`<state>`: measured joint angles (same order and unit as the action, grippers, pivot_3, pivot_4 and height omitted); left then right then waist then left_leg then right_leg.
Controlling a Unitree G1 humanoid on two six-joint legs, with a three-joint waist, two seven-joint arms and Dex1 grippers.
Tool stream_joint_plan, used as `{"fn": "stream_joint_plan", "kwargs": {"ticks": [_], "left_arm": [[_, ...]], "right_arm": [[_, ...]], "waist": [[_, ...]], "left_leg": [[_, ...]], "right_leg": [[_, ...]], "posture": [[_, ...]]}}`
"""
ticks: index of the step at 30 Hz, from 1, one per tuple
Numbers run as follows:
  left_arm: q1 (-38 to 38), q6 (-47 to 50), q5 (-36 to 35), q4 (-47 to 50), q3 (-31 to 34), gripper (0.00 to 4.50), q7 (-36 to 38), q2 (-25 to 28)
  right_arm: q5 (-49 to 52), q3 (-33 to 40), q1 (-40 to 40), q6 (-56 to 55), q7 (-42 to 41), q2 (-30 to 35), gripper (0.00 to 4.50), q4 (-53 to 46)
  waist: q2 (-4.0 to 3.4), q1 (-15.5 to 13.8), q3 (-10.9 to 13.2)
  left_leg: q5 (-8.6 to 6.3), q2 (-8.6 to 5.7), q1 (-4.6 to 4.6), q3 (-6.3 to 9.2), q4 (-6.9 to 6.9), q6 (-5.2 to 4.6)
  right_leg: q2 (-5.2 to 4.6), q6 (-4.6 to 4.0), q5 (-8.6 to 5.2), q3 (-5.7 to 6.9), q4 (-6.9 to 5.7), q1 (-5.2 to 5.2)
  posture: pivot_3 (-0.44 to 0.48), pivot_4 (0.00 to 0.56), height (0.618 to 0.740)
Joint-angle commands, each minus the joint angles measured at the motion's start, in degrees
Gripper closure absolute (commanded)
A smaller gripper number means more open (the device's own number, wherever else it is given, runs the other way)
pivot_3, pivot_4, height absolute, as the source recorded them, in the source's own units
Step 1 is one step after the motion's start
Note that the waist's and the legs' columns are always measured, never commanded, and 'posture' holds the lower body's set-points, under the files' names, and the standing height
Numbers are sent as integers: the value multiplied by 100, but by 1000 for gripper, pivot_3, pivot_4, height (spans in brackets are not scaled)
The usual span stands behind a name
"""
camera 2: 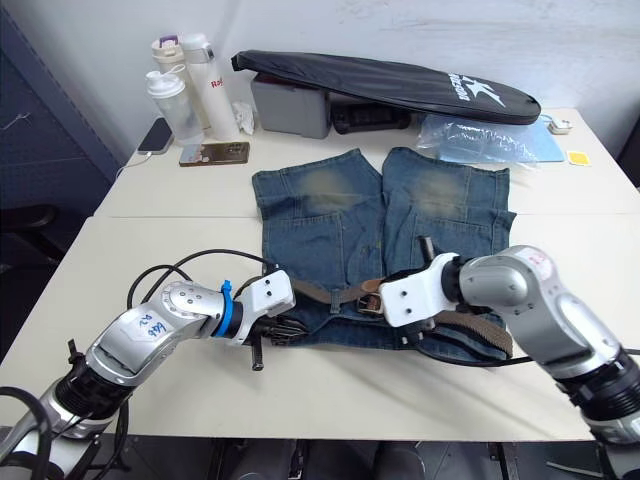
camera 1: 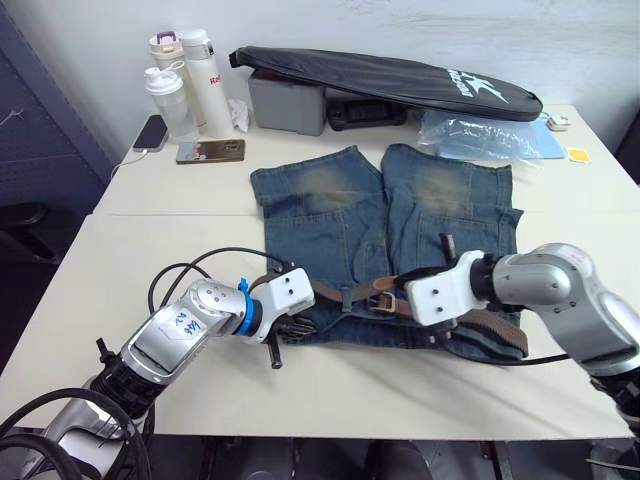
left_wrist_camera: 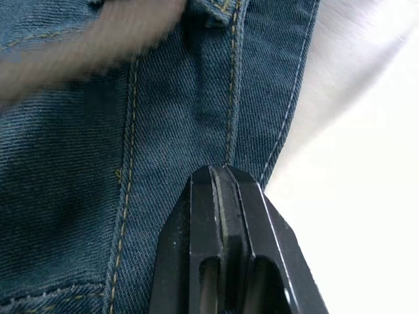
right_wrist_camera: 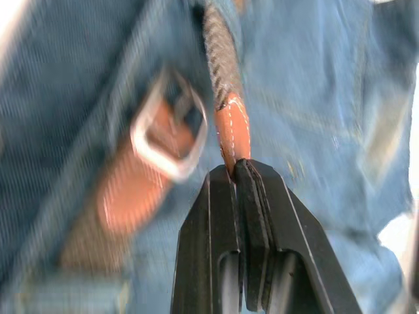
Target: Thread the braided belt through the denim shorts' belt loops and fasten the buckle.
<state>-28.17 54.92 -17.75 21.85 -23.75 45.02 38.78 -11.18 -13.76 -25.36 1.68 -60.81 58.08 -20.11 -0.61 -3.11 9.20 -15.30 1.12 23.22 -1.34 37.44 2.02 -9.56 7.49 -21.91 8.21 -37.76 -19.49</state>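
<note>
The denim shorts (camera 1: 400,200) lie flat on the table, waistband toward me. The braided belt (camera 1: 340,296) runs along the waistband, passing under a belt loop (camera 1: 347,297), and its right part (camera 1: 500,328) curls off the shorts' right side. My right gripper (right_wrist_camera: 236,163) is shut on the belt's reddish-brown tip (right_wrist_camera: 232,127), just beside the silver buckle (right_wrist_camera: 171,140), at the middle of the waistband (camera 1: 398,300). At the waistband's left corner my left gripper (camera 1: 293,327) is shut, its fingertips (left_wrist_camera: 209,180) pinching the denim near the edge seam.
A long black zipped bag (camera 1: 390,75) lies on a grey box (camera 1: 287,105) at the back. Bottles (camera 1: 185,85) and a phone (camera 1: 210,151) are back left, and a clear plastic bag (camera 1: 480,135) is back right. The table's front edge (camera 1: 330,425) is close to the waistband.
</note>
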Motion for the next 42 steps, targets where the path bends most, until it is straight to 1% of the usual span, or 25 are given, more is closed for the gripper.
{"fn": "stream_joint_plan", "kwargs": {"ticks": [1, 4, 9, 13, 15, 19, 23, 26, 29, 32, 37, 39, 41, 42], "left_arm": [[101, -3, 139, -23, -91, 4500, -4, 74], [117, -47, 162, -37, -141, 4500, 29, 99], [63, -127, 192, -117, -204, 4500, 93, 135], [7, -202, 229, -208, -258, 4500, 176, 211], [-8, -214, 241, -221, -282, 4500, 204, 240], [-55, -274, 245, -224, -322, 4500, 293, 286], [-111, -352, 91, -193, -221, 4500, 545, 356], [-160, -347, 114, -278, -91, 4500, 623, 453], [-133, -290, -18, -228, 98, 4500, 803, 611], [-127, -127, -338, -106, 386, 4500, 1112, 784], [-298, 402, -1349, -121, 1288, 4500, 1724, 939], [-705, 591, -1795, -613, 1871, 4500, 1913, 931], [-1079, 614, -1875, -1111, 2110, 4500, 1862, 861], [-1190, 590, -1829, -1273, 2098, 4500, 1816, 831]], "right_arm": [[271, 1049, 472, -517, 160, 462, 4452, 353], [418, 1622, 771, -911, 201, 733, 4452, 634], [579, 2281, 1173, -1415, 139, 1114, 4452, 1045], [771, 2852, 1505, -1523, 42, 1366, 4452, 1300], [755, 3024, 1637, -1566, 57, 1454, 4452, 1381], [741, 2894, 1659, -1245, 187, 1332, 4452, 1205], [780, 2390, 1332, -768, 336, 938, 4452, 690], [744, 2229, 1242, -668, 358, 801, 4452, 593], [756, 2148, 1214, -711, 315, 790, 4452, 573], [799, 2150, 1213, -833, 239, 837, 4452, 597], [948, 2268, 1182, -972, 115, 898, 4452, 558], [1026, 2276, 1140, -944, 80, 885, 4452, 484], [1074, 2268, 1103, -879, 66, 861, 4452, 422], [1082, 2262, 1096, -852, 64, 852, 4452, 401]], "waist": [[3, -11, 2], [9, 9, 7], [5, 23, 7], [5, 1, 8], [5, -1, 9], [7, 10, 9], [-4, 83, 4], [-3, 80, 5], [-1, 71, 7], [-2, 72, 6], [1, 84, 8], [1, 93, 9], [1, 92, 9], [0, 103, 8]], "left_leg": [[0, 0, 0, 0, 0, 0], [-1, -1, 2, -6, 4, -2], [-3, 4, -1, -15, 9, -2], [-9, 4, 6, -18, 26, -4], [-14, 4, 8, -18, 35, -4], [-15, 4, 7, -22, 41, -5], [-19, 25, 1, -45, 43, 2], [-22, 40, 2, -55, 49, 6], [-23, 41, 4, -60, 50, 6], [-25, 42, 3, -61, 49, 5], [-26, 51, 2, -63, 49, 3], [-27, 51, 1, -63, 49, 4], [-26, 51, 3, -61, 50, 3], [-26, 49, 0, -62, 52, 3]], "right_leg": [[0, 0, 0, 1, 0, 1], [-2, 0, 0, -2, 2, 0], [-1, 0, 0, -12, -4, -4], [-1, 1, 0, -18, -4, -4], [-1, 1, 0, -18, -3, -3], [-1, 1, 0, -24, -5, -3], [10, -1, -1, -40, -10, -6], [18, -3, -2, -45, -14, -16], [18, -3, -2, -50, -14, -21], [19, -3, -2, -50, -14, -21], [20, -2, -2, -53, -15, -23], [22, -3, -2, -53, -16, -24], [26, -3, -1, -50, -18, -25], [26, -3, -1, -51, -19, -21]], "posture": [[0, 150, 645], [0, 150, 645], [0, 150, 645], [0, 150, 645], [0, 150, 645], [0, 150, 645], [0, 150, 645], [0, 150, 645], [0, 150, 645], [0, 150, 645], [0, 150, 645], [0, 150, 645], [0, 150, 645], [0, 150, 645]]}}
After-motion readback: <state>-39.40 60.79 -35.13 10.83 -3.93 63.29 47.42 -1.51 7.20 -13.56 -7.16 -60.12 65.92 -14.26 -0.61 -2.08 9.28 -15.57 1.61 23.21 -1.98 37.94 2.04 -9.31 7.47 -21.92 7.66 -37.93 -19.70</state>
